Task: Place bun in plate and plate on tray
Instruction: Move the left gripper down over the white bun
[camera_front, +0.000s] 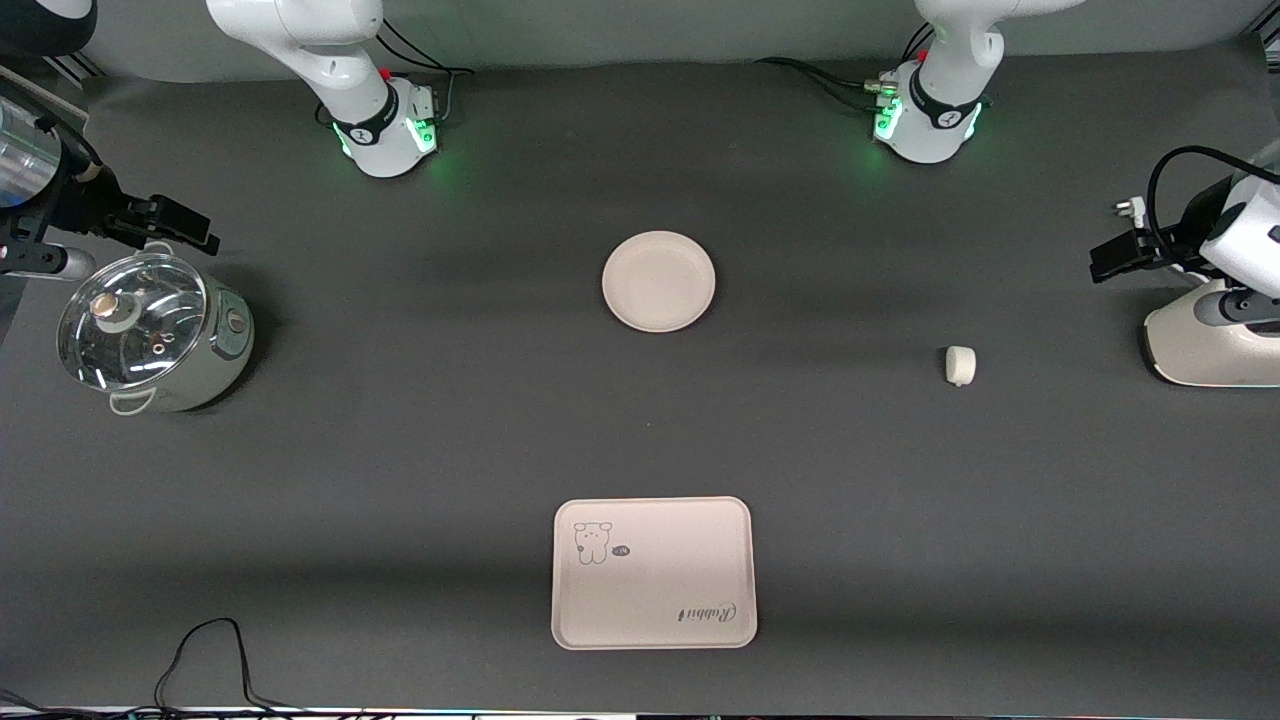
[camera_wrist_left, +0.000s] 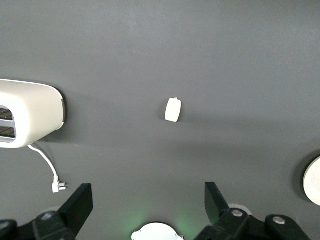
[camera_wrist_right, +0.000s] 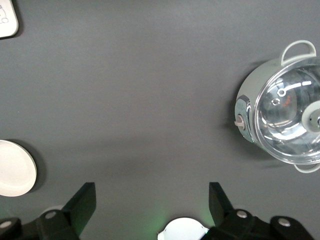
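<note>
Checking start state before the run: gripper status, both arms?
Left gripper: open, empty, up over the table near the toaster.
Right gripper: open, empty, up by the pot.

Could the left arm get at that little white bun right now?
Probably yes. The bun lies alone on bare table toward the left arm's end, nothing beside or on it. The left gripper hangs open above the table near the toaster, holding nothing.

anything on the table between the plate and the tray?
Nothing: in the front view only bare dark table runs from the plate to the tray. The bun sits off toward the left arm's end.
</note>
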